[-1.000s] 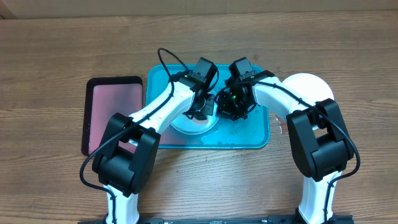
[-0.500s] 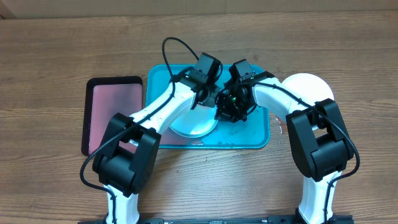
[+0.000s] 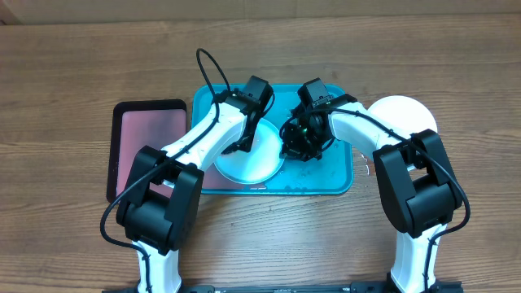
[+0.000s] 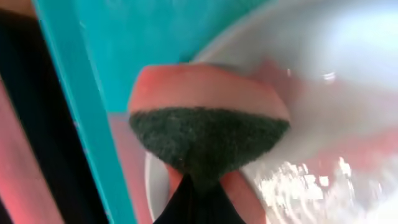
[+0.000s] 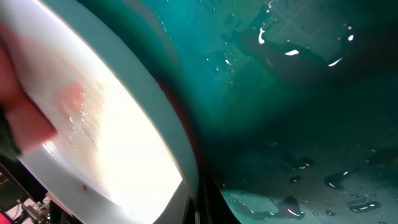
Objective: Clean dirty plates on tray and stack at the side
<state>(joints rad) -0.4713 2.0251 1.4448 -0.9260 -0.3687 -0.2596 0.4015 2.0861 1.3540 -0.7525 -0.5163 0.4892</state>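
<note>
A pale light-blue plate [image 3: 259,163] lies tilted on the teal tray [image 3: 334,175]. My left gripper [image 3: 242,146] is shut on an orange sponge with a dark green scrub face [image 4: 208,134] and presses it on the plate's left part [image 4: 323,68], where red smears show. The left jaws [image 4: 199,193] pinch the sponge from above. My right gripper [image 3: 291,146] is shut on the plate's right rim. In the right wrist view its jaws [image 5: 199,202] clamp the plate's edge [image 5: 118,130] above the wet tray floor [image 5: 298,112]. A white plate [image 3: 404,114] sits off the tray at the right.
A smaller black-rimmed tray with pink inside [image 3: 146,146] lies left of the teal tray, close to the left arm; it also shows in the left wrist view [image 4: 15,180]. Water drops lie on the teal tray floor and on the table by the white plate.
My left gripper has swept the sponge from the plate's upper right over to its left side, uncovering more of the plate. The right gripper has kept its hold on the rim.
</note>
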